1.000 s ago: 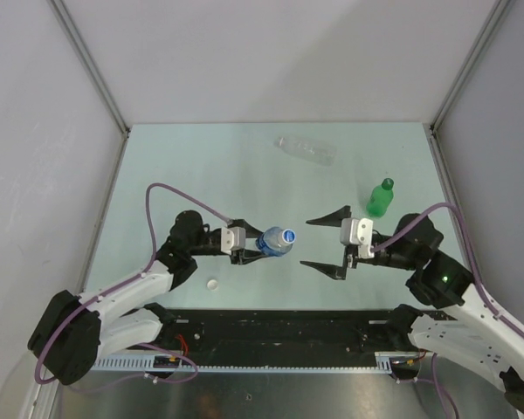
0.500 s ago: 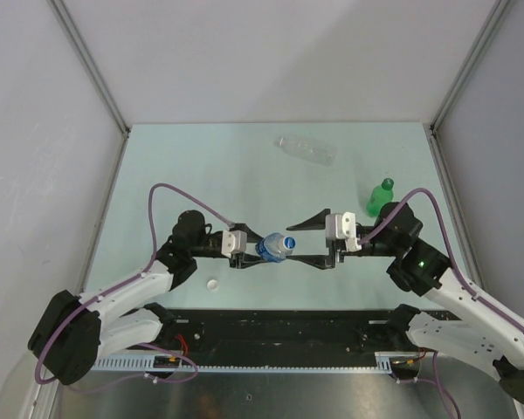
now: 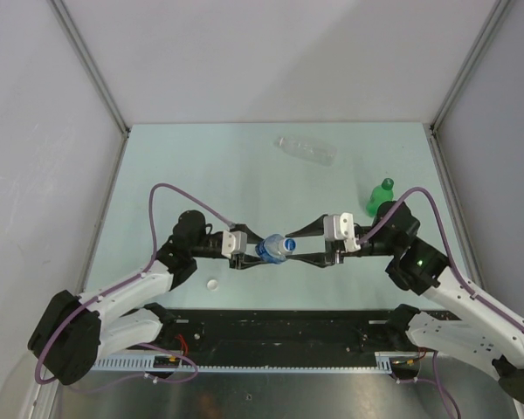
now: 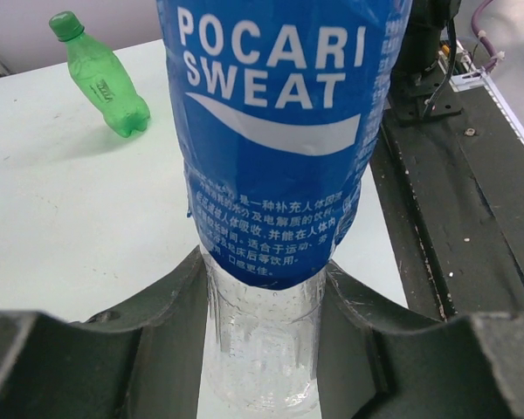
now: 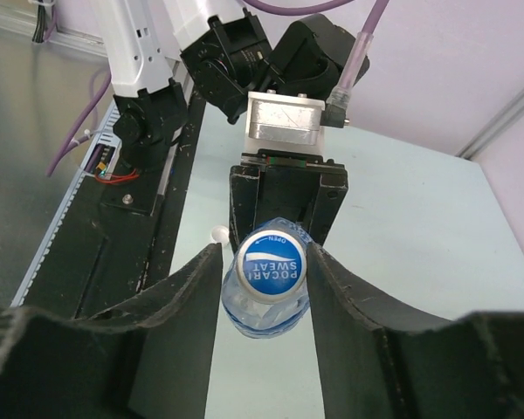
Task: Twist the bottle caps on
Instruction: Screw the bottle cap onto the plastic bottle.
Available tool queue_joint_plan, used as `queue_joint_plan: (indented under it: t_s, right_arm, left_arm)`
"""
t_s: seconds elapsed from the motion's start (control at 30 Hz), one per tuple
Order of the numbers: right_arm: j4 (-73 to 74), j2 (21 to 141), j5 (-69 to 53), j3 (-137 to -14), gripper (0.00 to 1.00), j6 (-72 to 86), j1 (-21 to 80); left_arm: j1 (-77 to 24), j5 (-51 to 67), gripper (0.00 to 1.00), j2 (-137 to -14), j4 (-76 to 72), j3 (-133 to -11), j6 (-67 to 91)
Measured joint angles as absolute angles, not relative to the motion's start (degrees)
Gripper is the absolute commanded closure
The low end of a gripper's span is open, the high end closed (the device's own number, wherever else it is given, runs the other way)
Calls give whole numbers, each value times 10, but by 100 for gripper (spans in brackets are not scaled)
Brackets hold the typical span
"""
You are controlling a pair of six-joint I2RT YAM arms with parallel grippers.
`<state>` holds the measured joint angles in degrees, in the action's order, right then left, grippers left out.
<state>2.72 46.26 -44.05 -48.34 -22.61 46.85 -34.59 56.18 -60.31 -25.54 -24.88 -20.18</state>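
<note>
Two claws point(image 3: 257, 252) point(image 3: 294, 248) around one labelled bottle point(image 3: 274, 247)

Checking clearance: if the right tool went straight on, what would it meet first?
The cap of the bottle, which sits between its fingers; the left tool holding the bottle is behind it.

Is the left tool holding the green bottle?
No, the left tool grips the blue-label bottle, while the green bottle stands apart on the table.

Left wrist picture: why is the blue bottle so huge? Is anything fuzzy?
Left wrist view: the blue-label bottle sits right by the lens, filling the frame; its print is sharp, the dark fingers below blurred. Top view: even light, faint shadows.
</note>
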Motion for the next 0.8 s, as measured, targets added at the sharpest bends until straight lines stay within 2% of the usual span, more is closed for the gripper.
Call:
queue_joint_plan:
  t_s: [0.17,0.43,0.6,0.8]
  right_arm:
    - [27,467,-439,-483,75,-227,469]
    - [26,476,-379,-487,88,-210,473]
    - [1,509,-248,-502,99,-119,478]
    - [-25,557,-48,-510,99,83,481]
  left_arm:
    - [-346,564,100,-603,-250,-249,-210]
    - [-346,506,100,-590,-230,-256,-208]
    - [-346,402,100,-571,-212,-269,-204]
    - [-377,232,100,-579,-175,-291,-206]
